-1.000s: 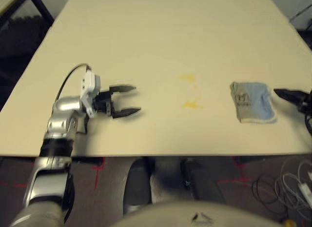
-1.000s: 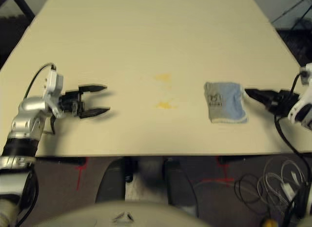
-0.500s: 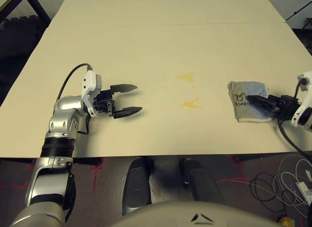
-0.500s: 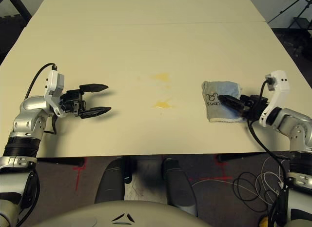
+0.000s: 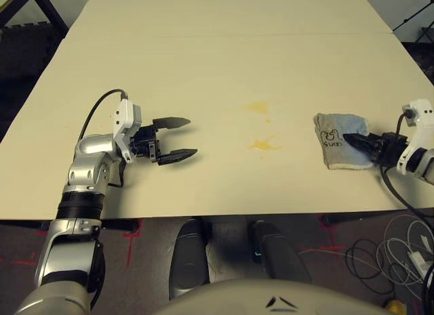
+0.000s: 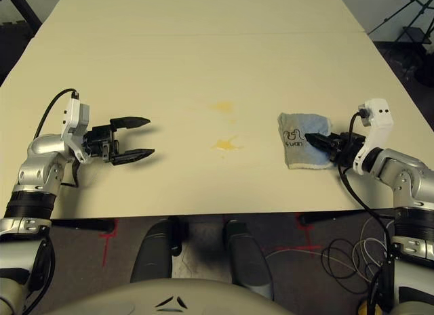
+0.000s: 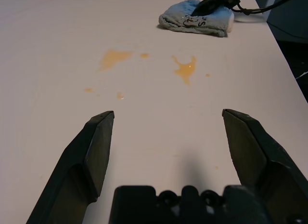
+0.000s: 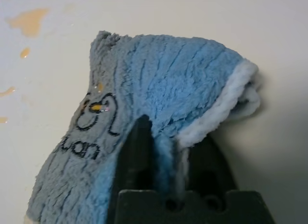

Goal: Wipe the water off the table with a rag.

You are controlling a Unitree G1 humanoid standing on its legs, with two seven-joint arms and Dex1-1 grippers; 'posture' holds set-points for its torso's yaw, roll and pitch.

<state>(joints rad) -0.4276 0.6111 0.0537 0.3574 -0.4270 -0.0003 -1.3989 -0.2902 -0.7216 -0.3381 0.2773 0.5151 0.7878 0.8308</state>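
Fingers, right gripper (image 8: 159, 151): two black fingers closed on a fold of the rag (image 6: 304, 139), with blue terry pinched between them near the whitish edge, as the right wrist view shows. Position: right of frame in the head views, arm reaching in from the lower right.

Fingers, left gripper (image 5: 175, 137): two black fingers spread wide, nothing between them, holding nothing. Position: left of centre, low over the desk (image 5: 217, 64), tips pointing toward the middle of the frame.

Rag: one. Light blue-grey cloth with black printed lettering, bunched and lying on the desk at right of centre, well apart from the left gripper.

Water (image 5: 264, 145): two main yellowish smears at centre of frame, one above the other, the upper one (image 5: 258, 107) fainter. The left wrist view adds a few tiny droplets around them. Both smears lie to the left of the rag, near it but not touching.

Desk: one, pale cream, with a thin seam crossing the upper part of the frame.

Progress, by judgement: early stage. The rag appears secured in the right fingers, which is the first step. No wiping shows; both smears look whole and undisturbed, and the rag sits clear of them. Remaining: carry or drag the rag leftward over the lower smear, then the upper one, and pass over the stray droplets.
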